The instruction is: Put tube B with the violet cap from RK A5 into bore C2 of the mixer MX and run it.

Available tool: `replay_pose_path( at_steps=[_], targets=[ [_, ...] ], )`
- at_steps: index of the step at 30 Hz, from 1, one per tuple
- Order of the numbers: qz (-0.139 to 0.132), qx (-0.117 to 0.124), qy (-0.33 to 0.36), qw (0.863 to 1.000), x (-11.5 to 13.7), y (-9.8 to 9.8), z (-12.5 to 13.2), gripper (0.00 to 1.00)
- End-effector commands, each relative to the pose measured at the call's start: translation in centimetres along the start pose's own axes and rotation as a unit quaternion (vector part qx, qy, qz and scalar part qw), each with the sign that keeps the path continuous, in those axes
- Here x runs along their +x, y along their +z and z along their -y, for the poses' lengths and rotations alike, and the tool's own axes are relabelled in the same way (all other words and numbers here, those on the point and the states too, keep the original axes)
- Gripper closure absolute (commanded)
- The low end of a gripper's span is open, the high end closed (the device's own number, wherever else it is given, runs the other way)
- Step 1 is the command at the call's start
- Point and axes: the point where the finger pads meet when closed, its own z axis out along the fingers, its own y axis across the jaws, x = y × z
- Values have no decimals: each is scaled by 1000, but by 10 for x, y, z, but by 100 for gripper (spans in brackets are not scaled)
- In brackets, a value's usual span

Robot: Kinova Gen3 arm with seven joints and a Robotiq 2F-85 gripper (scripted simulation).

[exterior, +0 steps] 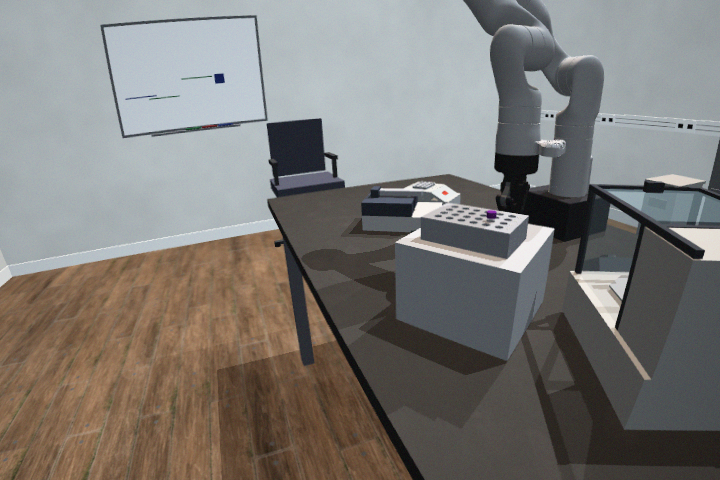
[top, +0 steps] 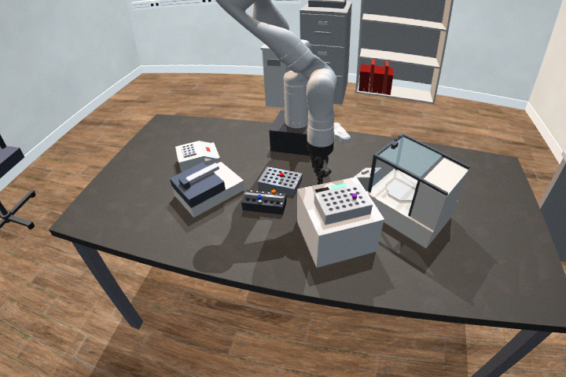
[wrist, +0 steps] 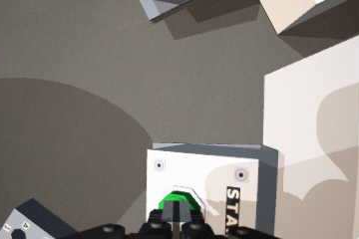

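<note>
Tube B, with its violet cap (top: 354, 195), stands in a bore of the mixer's grey block (top: 342, 200). It also shows in the exterior view (exterior: 491, 213). The mixer (top: 339, 224) stands level on the bench. My gripper (top: 321, 177) is shut and empty, pointing down at the mixer's side that faces the arm's base. In the wrist view its fingertips (wrist: 176, 213) lie over the green START key (wrist: 177, 199) on the white sloping front (wrist: 202, 191). I cannot tell whether they touch the key. The key is hidden in the top and exterior views.
The grey tube rack (top: 280, 177) holds a red-capped tube. A dark block (top: 263, 201) with blue- and orange-capped tubes stands beside it. The glass-walled balance (top: 417, 186) stands close to the mixer. The spectrophotometer (top: 206, 185) and the dry block (top: 196, 153) stand further off.
</note>
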Motion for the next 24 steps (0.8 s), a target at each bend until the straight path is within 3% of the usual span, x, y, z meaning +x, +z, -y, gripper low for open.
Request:
replay_pose_path(
  at_steps=[1,24],
  targets=[
    [0,0,0,1000,0,-5,0,90],
    [0,0,0,1000,0,-33,0,90]
  ],
)
